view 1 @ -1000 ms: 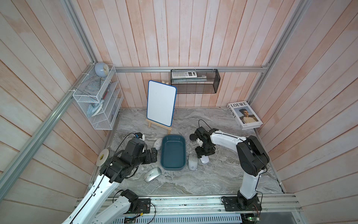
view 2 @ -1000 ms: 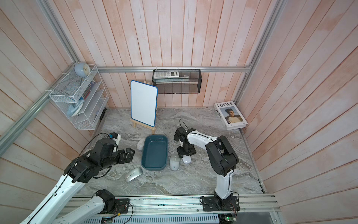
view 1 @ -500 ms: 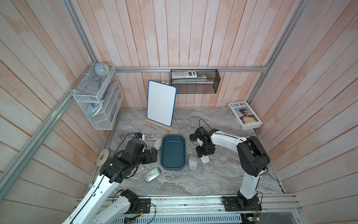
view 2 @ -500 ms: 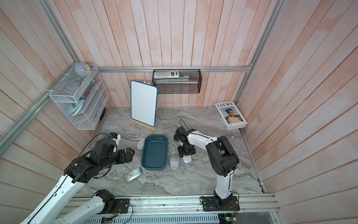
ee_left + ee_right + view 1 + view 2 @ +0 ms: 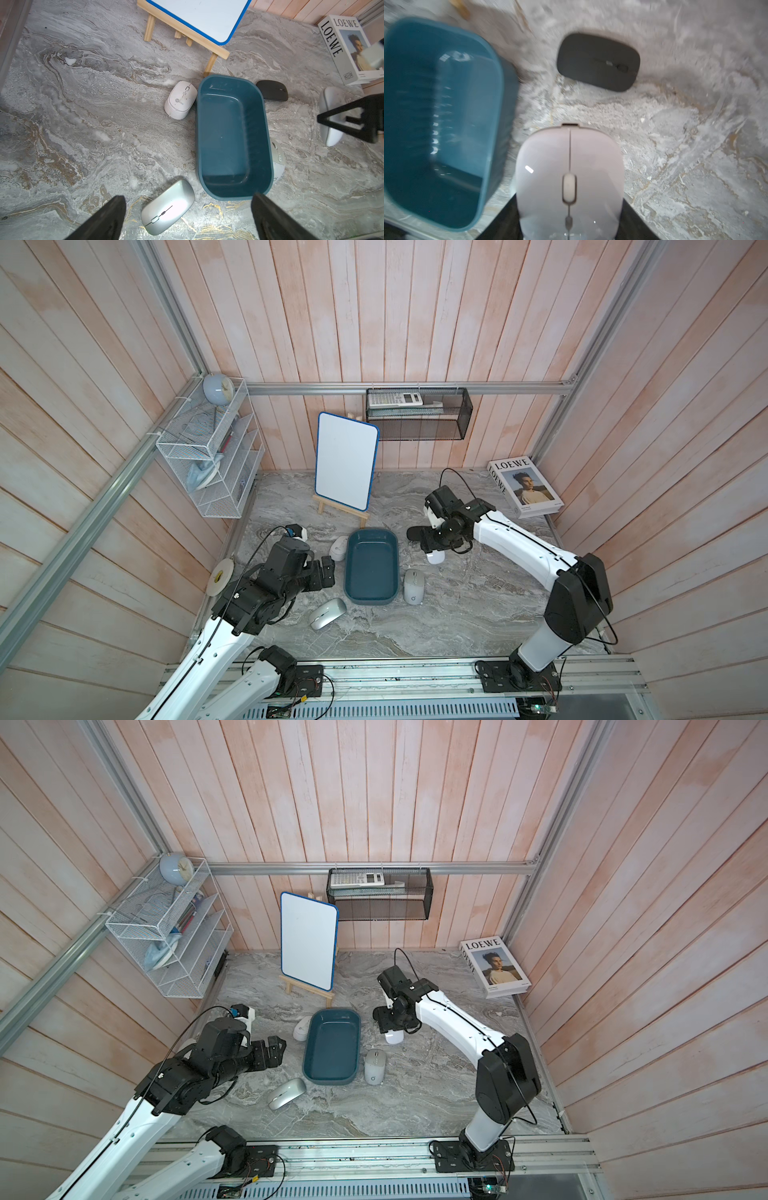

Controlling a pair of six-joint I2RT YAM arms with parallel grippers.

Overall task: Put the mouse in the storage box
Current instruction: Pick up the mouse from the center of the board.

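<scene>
Just beside the storage box [image 5: 371,568], the right fingers [image 5: 635,222] pinch the pale mouse [image 5: 569,182] across its flanks (light, rigid, probably slick plastic), while the left fingers [image 5: 104,220] stand wide open, empty.

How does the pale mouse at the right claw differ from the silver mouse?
The pale mouse is clamped in the right claw; the silver mouse lies free on the table. The pale mouse is off-white, the silver mouse metallic grey. Both are outside the storage box.
</scene>
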